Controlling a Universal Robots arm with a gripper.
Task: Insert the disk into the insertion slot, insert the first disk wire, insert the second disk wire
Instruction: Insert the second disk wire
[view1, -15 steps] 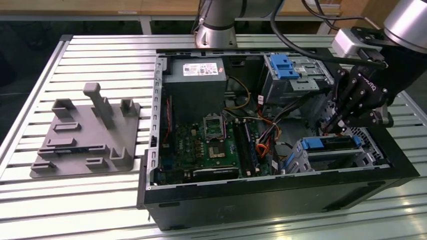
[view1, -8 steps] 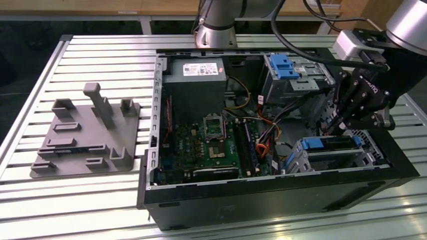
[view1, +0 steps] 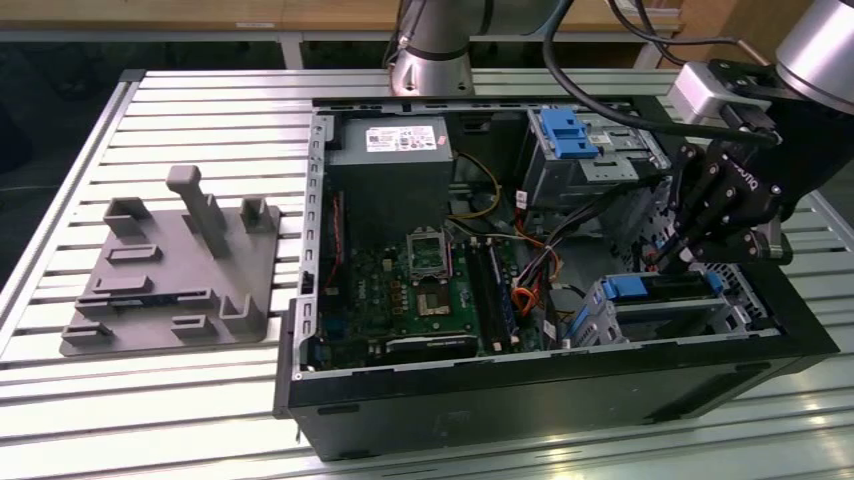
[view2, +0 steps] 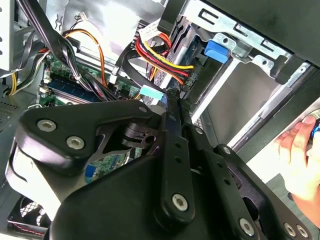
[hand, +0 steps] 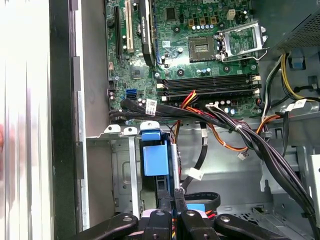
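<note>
The disk (view1: 654, 288), in its bright blue caddy, lies inside the insertion slot (view1: 681, 318), a silver cage at the open computer case's corner on the exterior view's right. The first wrist view shows the blue caddy (hand: 155, 159) in the cage (hand: 122, 175). My black gripper (view1: 663, 262) hangs just over the disk's inner end, fingers nearly closed, most likely with something thin between them. In the second wrist view the gripper (view2: 172, 97) ends at a bundle of red, yellow and black wires (view2: 167, 62) running to the disk's edge beside a blue tab (view2: 219, 50). I cannot tell whether a plug is seated.
A taller silver cage with a blue latch (view1: 567, 135) stands at the case's far corner. The green motherboard (view1: 427, 290) and thick black cables (hand: 240, 135) lie beside the slot. A grey fixture plate (view1: 174, 270) rests on the slatted table. A person's hand (view2: 300, 150) is outside the case wall.
</note>
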